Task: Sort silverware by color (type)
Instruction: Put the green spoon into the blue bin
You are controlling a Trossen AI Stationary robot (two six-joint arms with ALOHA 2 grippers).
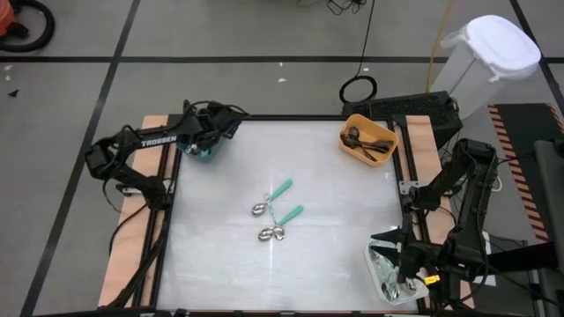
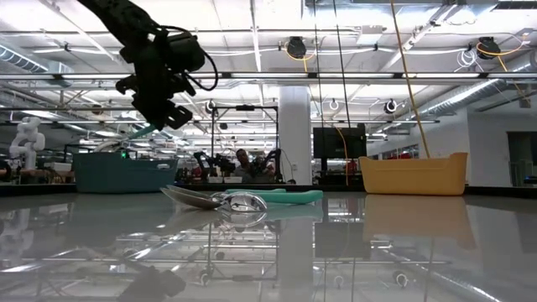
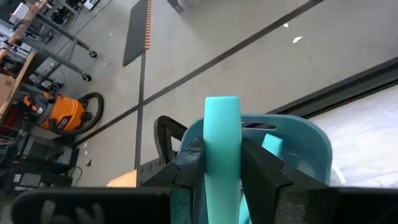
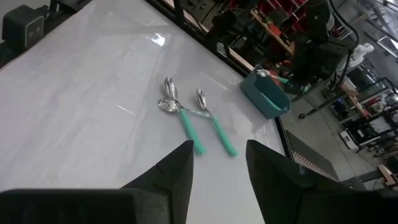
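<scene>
The left gripper [image 1: 201, 145] hangs over the teal bin [image 1: 204, 151] at the far left corner of the table [image 1: 220, 255]. Its fingers [image 3: 261, 168] are closed narrowly on the teal handle of a spoon [image 3: 222, 146], which stands up between them above the bin's open mouth. In the low view this gripper [image 2: 164, 113] is raised above the bin's [image 2: 124, 172] rim.

Three spoons, two of them teal-handled, lie near the table's centre, well apart from the teal bin and from both grippers. Their bowls lie close together, two of them touching or overlapping; the teal handles point toward the far right. In the right wrist view the same spoons [image 4: 193, 118] lie on the table between the right gripper and the teal bin [image 4: 266, 93].

The orange bin [image 1: 367, 138], at the far right corner, holds dark utensils [image 1: 366, 141].

The right gripper [image 1: 407, 269] waits over the white bin [image 1: 381, 280] at the near right corner, opposite the teal bin. Its fingers [image 4: 174, 171] stand apart, holding nothing.
</scene>
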